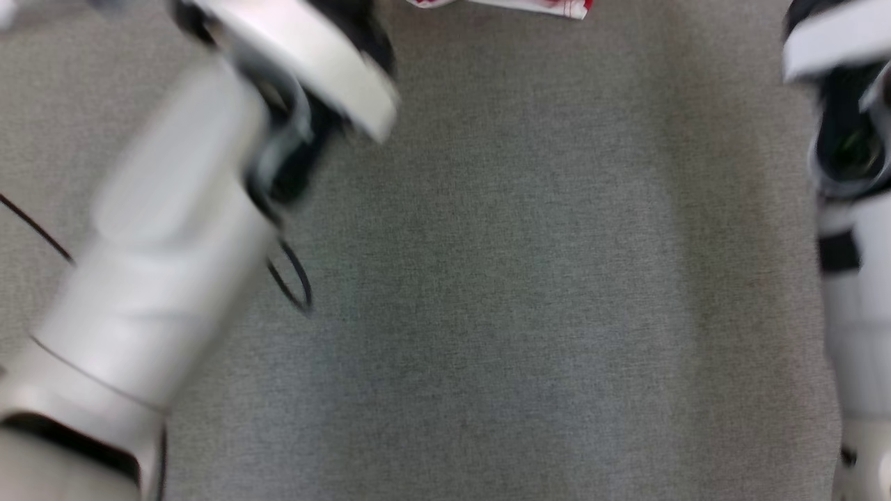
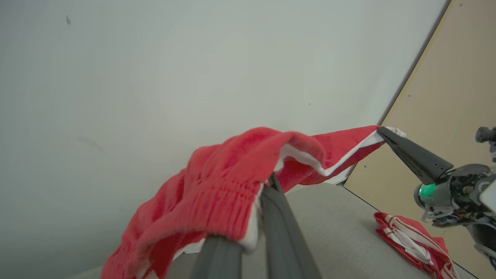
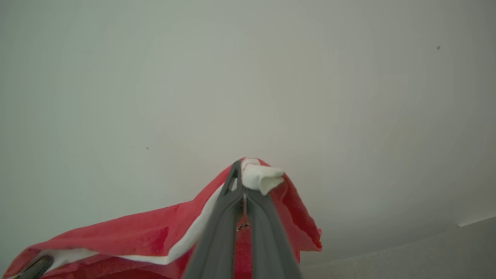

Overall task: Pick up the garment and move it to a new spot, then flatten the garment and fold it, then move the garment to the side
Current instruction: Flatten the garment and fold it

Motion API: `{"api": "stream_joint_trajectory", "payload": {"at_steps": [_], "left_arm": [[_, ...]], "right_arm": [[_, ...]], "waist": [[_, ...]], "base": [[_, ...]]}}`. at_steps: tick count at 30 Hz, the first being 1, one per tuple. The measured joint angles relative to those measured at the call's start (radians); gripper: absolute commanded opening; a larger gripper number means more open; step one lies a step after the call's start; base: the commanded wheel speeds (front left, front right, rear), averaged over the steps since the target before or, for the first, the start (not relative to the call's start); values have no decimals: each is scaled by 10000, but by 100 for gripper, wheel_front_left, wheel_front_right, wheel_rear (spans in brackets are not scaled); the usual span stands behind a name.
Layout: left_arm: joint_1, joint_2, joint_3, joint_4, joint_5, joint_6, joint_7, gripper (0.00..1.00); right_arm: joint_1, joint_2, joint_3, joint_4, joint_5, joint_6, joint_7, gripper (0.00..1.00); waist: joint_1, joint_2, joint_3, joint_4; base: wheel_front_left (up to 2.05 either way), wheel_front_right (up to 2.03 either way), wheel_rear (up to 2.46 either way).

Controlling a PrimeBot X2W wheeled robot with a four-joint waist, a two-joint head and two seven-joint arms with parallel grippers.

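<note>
The red garment (image 2: 232, 174), trimmed in white, is held up off the grey table (image 2: 329, 228) and stretched between both claws. In the left wrist view, the left gripper (image 2: 265, 186) is seen at 6 o'clock, clamped narrow on the ribbed elastic waistband, which is draped over its fingers. At 3 o'clock the right gripper (image 2: 387, 136) is pinched tight on a white-edged corner of the same garment, and a green light (image 2: 427, 190) is lit at its base. A folded red-and-white garment (image 2: 412, 242) is laid on the table at 4 o'clock.

In the right wrist view, the white hem is gripped at the tips of the right gripper (image 3: 241, 172), and the red garment (image 3: 135, 232) is hung toward 8 o'clock. A small dark mark (image 3: 243, 224) between the fingers is too small to be read.

In the blurred head view, a strip of red-and-white cloth (image 1: 515, 5) is cut off at 12 o'clock; which garment it belongs to cannot be told.
</note>
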Motion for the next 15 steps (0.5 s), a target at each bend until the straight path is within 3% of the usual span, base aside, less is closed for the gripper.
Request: {"api": "stream_joint_trajectory", "payload": {"at_steps": [6,15], "left_arm": [[1891,351,-1193,-821,-539,-13,-472,0],[5307,815,-1005,-2215,-575,-15,-535,0]], "right_arm": [[2894,-876,721,-1168,1206,0,-441,0],[7232,-2173,1360,-3047,2161,0,-374,0]], "waist": [[-3,0,-423,83],[-5,0,-1410,171]], "base": [[0,0,0],[0,0,0]]}}
